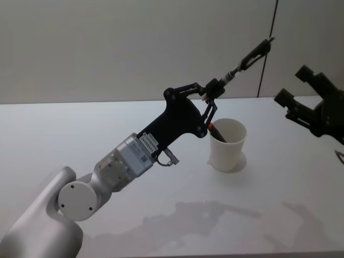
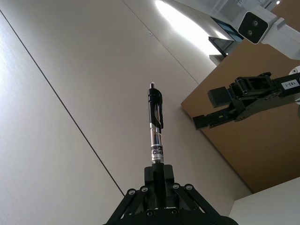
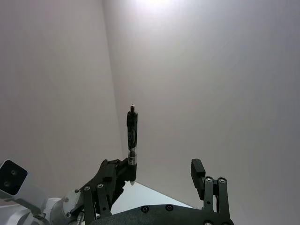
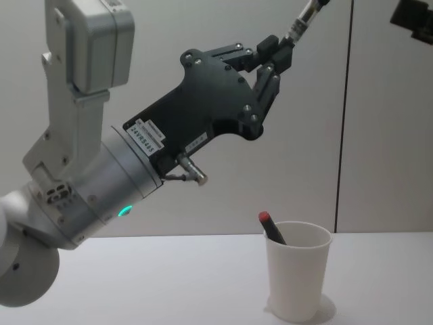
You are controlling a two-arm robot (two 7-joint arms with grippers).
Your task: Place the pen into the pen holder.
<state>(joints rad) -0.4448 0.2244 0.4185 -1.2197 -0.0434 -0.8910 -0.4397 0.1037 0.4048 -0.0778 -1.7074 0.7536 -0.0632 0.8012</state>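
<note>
While the left tool is raised well above the white worktop, its fingers are pinched on the lower end of a black-and-silver click pen, which sticks up and away at a slant, clip end high. In the chest view that tool sits up and to the left of the cup, not over its mouth. The left wrist view confirms the grip: the pen barrel comes straight out from between the closed fingers.

Moving right: the pen holder, a plain white tapered paper cup with a rolled rim, stands upright on the worktop, just below and slightly right of the left tool. A dark pen with a red end is already leaning inside it, also visible in the chest view. The cup has plenty of free mouth left.

Far right: the right tool hangs off to the side with fingers spread, holding nothing; looks idle.

Progress: pickup done, pen lifted. Left to do, by my read: bring the pen over the cup mouth, tip it nearer vertical, lower it, release. Risk is clipping the rim and tipping the light cup.
</note>
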